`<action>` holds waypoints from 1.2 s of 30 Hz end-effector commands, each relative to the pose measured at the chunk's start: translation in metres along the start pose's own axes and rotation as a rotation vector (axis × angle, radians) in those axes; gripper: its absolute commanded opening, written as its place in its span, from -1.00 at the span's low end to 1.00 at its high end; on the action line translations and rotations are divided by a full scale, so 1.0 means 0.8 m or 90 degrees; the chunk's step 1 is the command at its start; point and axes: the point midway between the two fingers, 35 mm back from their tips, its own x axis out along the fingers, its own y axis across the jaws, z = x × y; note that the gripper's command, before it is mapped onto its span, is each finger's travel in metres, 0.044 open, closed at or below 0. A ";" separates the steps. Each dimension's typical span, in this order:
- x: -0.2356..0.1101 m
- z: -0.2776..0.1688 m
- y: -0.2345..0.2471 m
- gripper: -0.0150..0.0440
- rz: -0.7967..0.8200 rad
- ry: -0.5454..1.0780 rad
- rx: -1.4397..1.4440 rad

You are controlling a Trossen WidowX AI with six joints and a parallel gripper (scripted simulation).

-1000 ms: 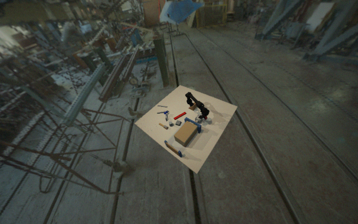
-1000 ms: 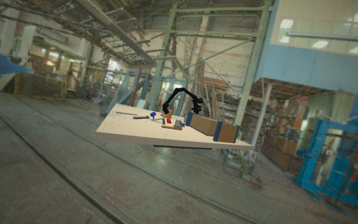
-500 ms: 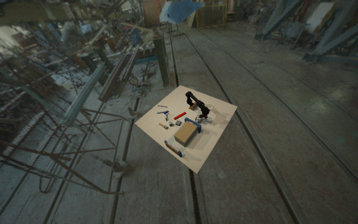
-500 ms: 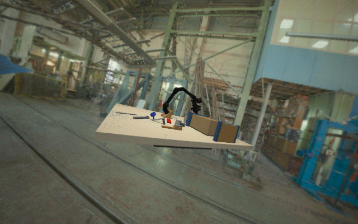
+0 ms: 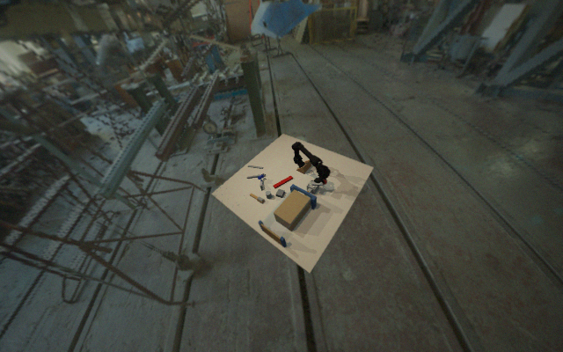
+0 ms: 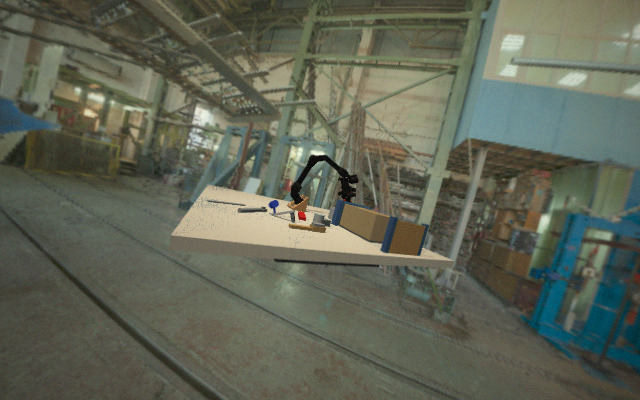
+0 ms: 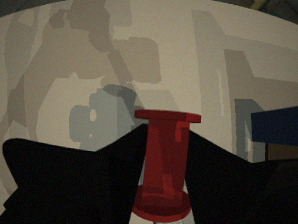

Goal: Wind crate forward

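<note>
Bench (image 5: pixel 334 220) first: a pale slab, with a blurred factory hall of steel trusses and floor rails around it. Tools lie scattered on its left part, among them a red bar (image 5: pixel 282 181) and a small grey block (image 5: pixel 280 193). The crate (image 5: pixel 292 209) lies flat near the middle, its long axis running from the blue frame (image 5: pixel 303 194) at my end towards a second blue-ended piece (image 5: pixel 273 233) at the far end. My gripper (image 7: pixel 162 131) is clamped on the red winch handle (image 7: pixel 164 163); in the wrist view its flanged end points away from me, above the bench beside the blue frame.
</note>
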 end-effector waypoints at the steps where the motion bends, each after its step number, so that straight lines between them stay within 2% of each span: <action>1: 0.000 -0.011 0.013 -0.49 0.010 0.014 -0.003; 36: -0.020 -0.053 0.049 -0.49 0.012 0.016 -0.004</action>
